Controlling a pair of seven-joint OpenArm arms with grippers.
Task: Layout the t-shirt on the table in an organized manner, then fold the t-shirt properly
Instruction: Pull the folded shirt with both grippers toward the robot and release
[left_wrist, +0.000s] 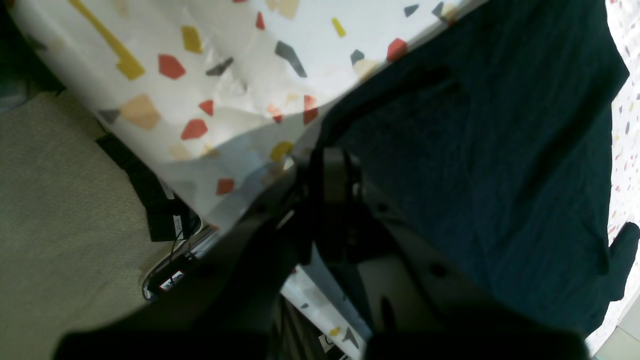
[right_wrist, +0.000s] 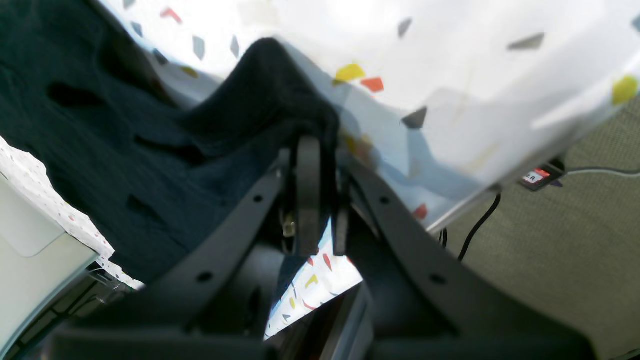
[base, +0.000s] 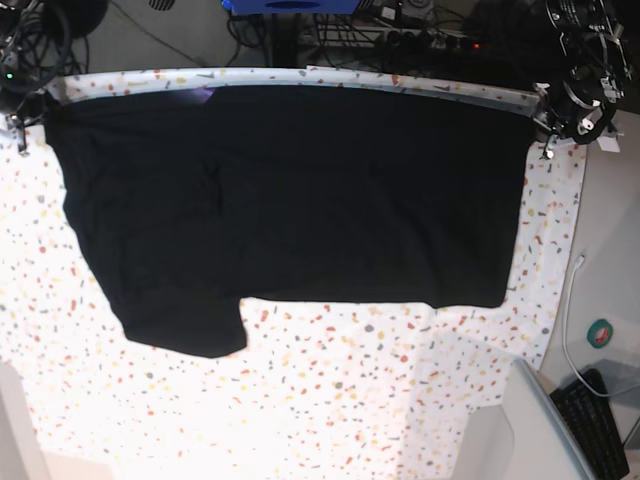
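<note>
Right gripper (base: 22, 128): at the far left corner of the table (base: 330, 400), at the t-shirt's far left corner. In the right wrist view the fingers (right_wrist: 307, 190) stand pressed together, and a raised fold of black cloth sits at their tips; they appear clenched on the t-shirt (base: 290, 200).
T-shirt: spread flat and wide across the far half of the table, its far edge running along the table's far edge. The body reaches almost from the left corner to the right corner. One sleeve (base: 185, 325) hangs toward the near left, lying flat on the cloth. A faint purple patch (base: 203, 96) shows at the far edge, left of centre.
Table: white speckled cover, bare on the near half and on a narrow strip at right.
Left gripper (base: 548, 135): at the far right corner of the table, at the t-shirt's far right corner. In the left wrist view the fingers (left_wrist: 334, 165) are closed together at the cloth's edge, seemingly gripping the t-shirt (left_wrist: 490, 165); the contact itself is dark and blurred.
Keyboard (base: 597, 420): near right, off the table.
</note>
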